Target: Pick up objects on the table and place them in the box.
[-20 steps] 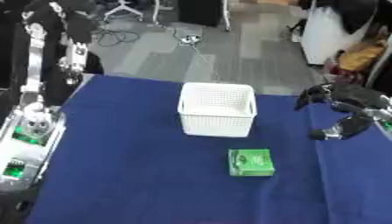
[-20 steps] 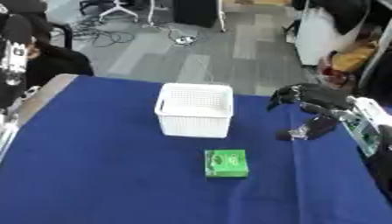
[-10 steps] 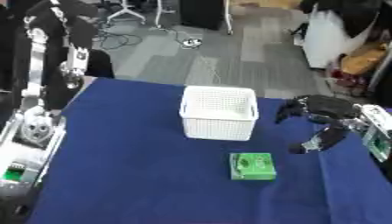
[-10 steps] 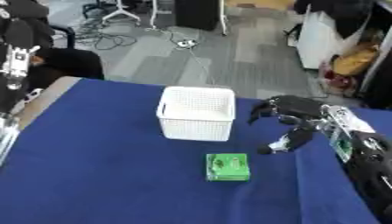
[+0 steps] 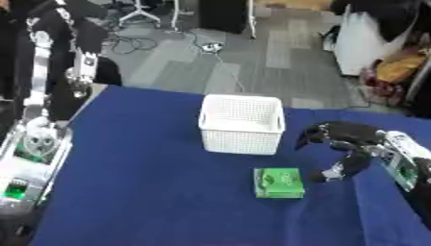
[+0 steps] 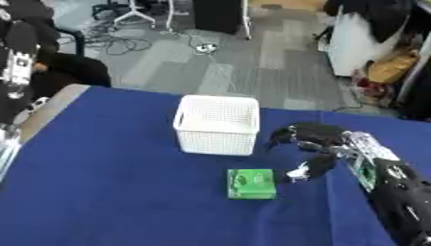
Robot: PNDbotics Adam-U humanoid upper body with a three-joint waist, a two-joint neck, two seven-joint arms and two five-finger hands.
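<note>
1. On the blue table (image 5: 143,182), near its middle and a little toward the robot, lies a small green box (image 5: 279,182). Pale markings show on its top face, but no writing on it can be read.
2. Beyond the green box stands a white basket (image 5: 242,124) with perforated walls, upright and open at the top. What can be seen of its inside looks empty, though the near wall hides part of the floor.
3. The green box and the white basket are near each other but apart, with a strip of blue cloth between them.
4. The right hand (image 5: 347,145) comes in from the right side and hangs just beside the green box, to its right and slightly beyond it. Its fingers are spread and curved downward in a wide claw, with the thumb set apart from them. They close on nothing, and the hand does not touch the green box or the white basket.
5. One lower fingertip (image 5: 330,175) points down close to the right edge of the green box; whether it touches the cloth cannot be told.
6. The left arm (image 5: 38,144) shows along the left edge, rising beside the table, with the left hand held high above the table.
7. Behind the table lies grey floor with loose cables (image 5: 134,41).
</note>
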